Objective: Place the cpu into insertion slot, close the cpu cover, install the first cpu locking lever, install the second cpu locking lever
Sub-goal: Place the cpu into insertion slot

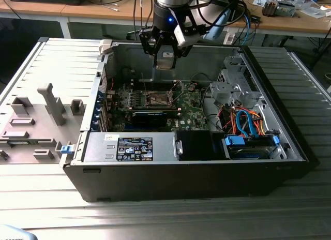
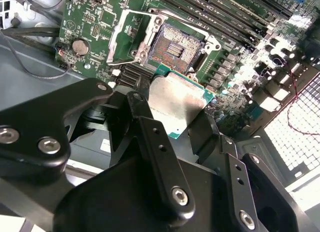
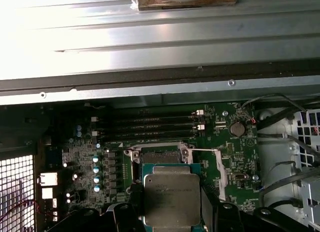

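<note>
My gripper point(image 1: 164, 58) hangs over the open computer case, shut on the cpu point(image 1: 165, 61), a thin square chip with a silvery top. In both wrist views the cpu point(image 2: 172, 99) point(image 3: 171, 194) sits between the black fingers point(image 2: 150, 137), held above the green board and apart from it. The insertion slot point(image 1: 158, 99) point(image 2: 175, 46) point(image 3: 159, 156) lies below it with its dark centre bare. The cpu cover point(image 2: 127, 36) point(image 3: 220, 174) is swung open to one side of the slot. Two thin lever rods point(image 1: 144, 85) stand up beside the slot.
Long memory slots point(image 3: 150, 126) run beside the socket. A black graphics card point(image 1: 150, 116) lies across the board towards the front. A power supply point(image 1: 129, 148), a drive cage point(image 1: 232, 85) and orange and blue cables point(image 1: 248, 125) crowd the case. A grey fixture with raised holders stands at the exterior view's left.
</note>
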### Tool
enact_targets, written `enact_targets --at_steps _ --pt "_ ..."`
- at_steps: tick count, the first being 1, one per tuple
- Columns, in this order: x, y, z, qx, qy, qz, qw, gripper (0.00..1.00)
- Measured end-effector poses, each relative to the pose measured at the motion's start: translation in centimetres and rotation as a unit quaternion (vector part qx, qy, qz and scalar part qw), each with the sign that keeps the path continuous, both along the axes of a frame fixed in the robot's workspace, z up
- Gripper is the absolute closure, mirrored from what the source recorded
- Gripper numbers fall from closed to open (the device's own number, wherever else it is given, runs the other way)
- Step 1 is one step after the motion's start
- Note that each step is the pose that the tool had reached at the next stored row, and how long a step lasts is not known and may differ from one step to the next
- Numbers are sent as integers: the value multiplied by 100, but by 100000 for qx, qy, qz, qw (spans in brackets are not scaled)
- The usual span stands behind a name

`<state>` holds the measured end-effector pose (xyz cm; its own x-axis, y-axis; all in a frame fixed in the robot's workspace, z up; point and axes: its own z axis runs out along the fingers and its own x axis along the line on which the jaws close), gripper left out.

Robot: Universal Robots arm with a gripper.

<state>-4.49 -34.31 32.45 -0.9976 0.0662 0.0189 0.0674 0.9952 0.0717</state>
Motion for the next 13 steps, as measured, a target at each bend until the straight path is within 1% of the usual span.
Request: enact_targets --at_steps 4,13 --pt "0 0 -1 1 1 -711 99997 45" --pt "0 1 -1 0 0 -1486 99989 45"
